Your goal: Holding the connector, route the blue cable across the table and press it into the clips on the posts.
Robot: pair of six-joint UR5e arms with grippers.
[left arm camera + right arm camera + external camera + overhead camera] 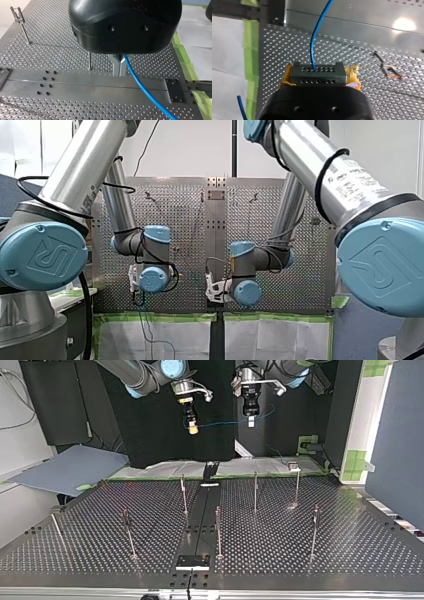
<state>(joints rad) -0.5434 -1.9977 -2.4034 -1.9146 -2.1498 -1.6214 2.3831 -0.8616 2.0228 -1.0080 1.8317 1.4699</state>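
Nearest, my right gripper (192, 428) clenched the dark connector (318, 73) above the table (50, 50). My left gripper (119, 65), also above the table, pinched the blue cable (142, 85).

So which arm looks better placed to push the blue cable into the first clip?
Probably my left gripper: it pinches the blue cable itself, and a post stands close beside it. My right gripper holds the connector at the cable's end.
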